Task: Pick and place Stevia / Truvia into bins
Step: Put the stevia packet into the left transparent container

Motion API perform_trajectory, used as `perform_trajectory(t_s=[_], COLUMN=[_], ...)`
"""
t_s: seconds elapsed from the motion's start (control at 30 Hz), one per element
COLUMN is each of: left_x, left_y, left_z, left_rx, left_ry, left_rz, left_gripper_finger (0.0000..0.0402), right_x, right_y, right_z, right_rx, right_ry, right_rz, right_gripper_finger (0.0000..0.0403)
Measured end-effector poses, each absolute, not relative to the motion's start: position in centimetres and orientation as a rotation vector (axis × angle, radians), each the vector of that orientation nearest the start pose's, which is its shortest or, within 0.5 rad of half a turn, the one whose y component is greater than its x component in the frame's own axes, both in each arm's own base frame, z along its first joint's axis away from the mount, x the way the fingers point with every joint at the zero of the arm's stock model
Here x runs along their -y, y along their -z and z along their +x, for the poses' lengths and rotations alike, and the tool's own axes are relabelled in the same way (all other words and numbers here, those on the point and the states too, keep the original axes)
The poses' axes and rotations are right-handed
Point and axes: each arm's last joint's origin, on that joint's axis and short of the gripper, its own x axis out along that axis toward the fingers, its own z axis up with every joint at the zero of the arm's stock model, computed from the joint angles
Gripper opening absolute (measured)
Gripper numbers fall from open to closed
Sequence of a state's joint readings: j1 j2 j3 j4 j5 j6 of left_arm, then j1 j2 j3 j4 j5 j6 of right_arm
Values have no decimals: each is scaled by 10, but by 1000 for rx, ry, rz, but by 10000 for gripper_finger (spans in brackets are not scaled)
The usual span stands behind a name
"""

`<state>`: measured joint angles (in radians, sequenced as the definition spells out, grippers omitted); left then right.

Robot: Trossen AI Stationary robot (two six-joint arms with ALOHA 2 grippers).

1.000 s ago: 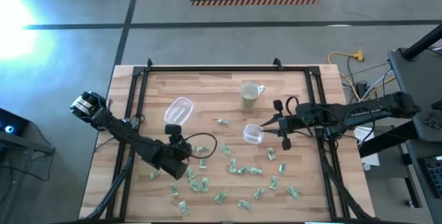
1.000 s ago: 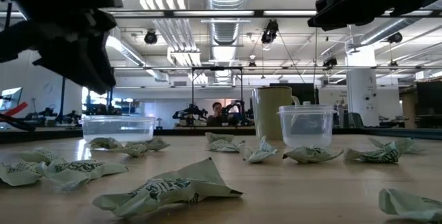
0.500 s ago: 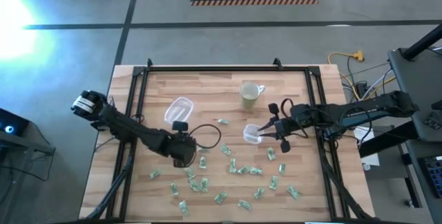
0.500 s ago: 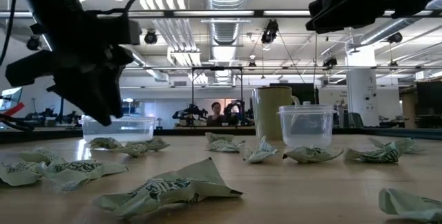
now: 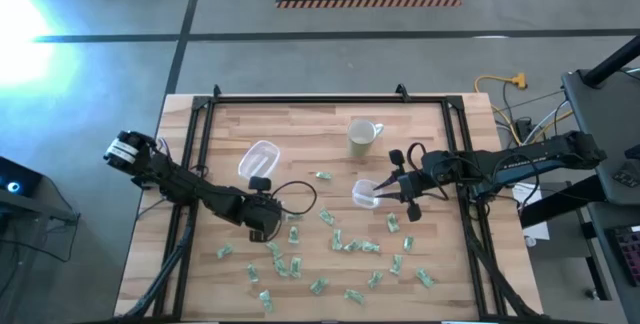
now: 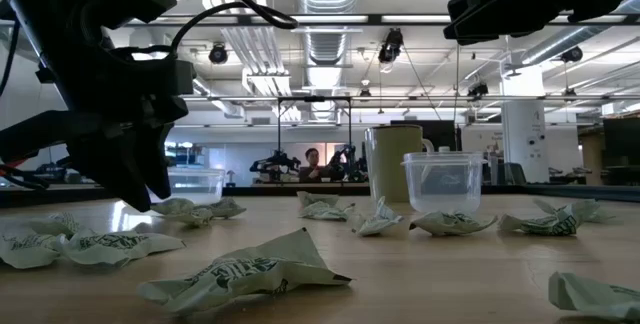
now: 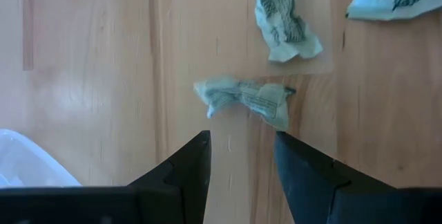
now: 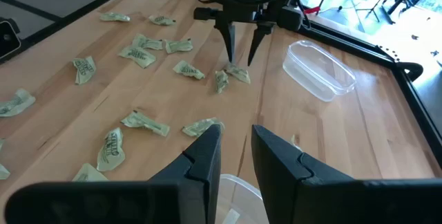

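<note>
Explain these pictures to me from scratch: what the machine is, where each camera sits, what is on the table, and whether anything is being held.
This is a robot with two dark arms at a wooden table. Each ends in a two-fingered end effector. One camera looks straight down from above, one sits at table-top height looking across, and one rides on each wrist.

Scattered on the table are small green-and-white sweetener packets, a wide clear bin, a smaller clear cup and a pale mug.

The left end effector is open, pointing down at one crumpled packet just ahead of its fingers, near the wide bin. It holds nothing. The right end effector hovers over the small cup with a narrow gap between its fingers; nothing shows between them.
</note>
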<state>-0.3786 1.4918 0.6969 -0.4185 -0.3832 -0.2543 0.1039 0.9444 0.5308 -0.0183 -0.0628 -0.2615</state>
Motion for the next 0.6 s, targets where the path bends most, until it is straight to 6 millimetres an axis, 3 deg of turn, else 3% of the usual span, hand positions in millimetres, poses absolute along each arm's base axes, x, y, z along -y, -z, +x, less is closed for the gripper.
perform_trajectory(t_s=[0.6], left_x=[81], left_y=[-150], left_z=[242], left_rx=[-1046], left_ry=[-87], left_rz=[275], left_gripper_finger=[143], right_x=[-23], right_y=[-233], right_z=[200], right_rx=[-412], right_ry=[-216], right_rz=[-248], right_gripper_finger=[73])
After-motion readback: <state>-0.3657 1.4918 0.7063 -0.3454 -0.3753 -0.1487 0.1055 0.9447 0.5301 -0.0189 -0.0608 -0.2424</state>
